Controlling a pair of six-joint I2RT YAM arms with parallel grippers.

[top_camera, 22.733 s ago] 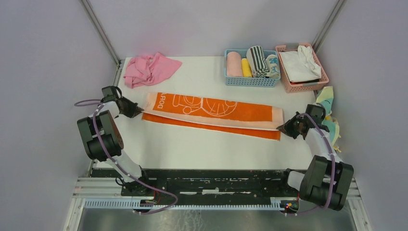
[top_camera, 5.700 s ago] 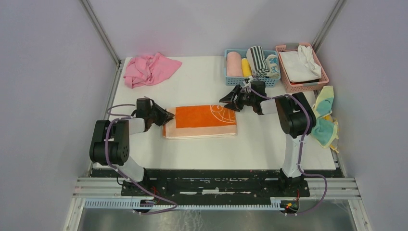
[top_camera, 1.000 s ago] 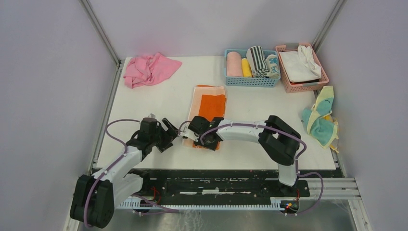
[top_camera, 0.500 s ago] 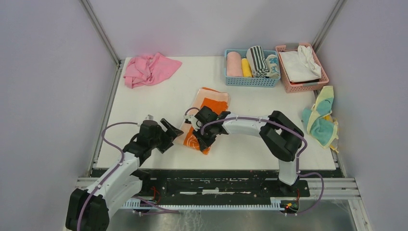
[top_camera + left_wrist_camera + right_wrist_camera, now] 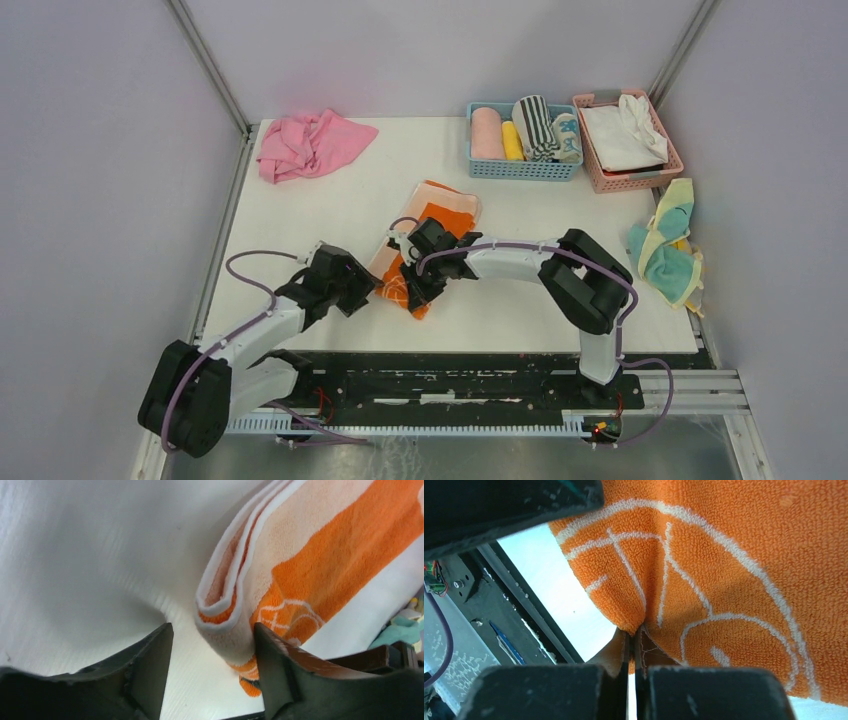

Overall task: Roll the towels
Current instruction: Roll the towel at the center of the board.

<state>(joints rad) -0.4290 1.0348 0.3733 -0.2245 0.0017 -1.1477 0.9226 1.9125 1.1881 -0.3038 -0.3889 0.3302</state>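
Now the folded orange towel lies skewed mid-worktop, its near end newly pinched by the right gripper clenched on it. The left gripper, spread wide, has closed in, so rolling looks imminent.

The right hand pinches a fold of the orange towel.

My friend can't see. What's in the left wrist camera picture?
A folded orange towel with pale stripes lies on the white table, its folded end nearest the camera. The two dark jaws stand open, one on each side of that end.
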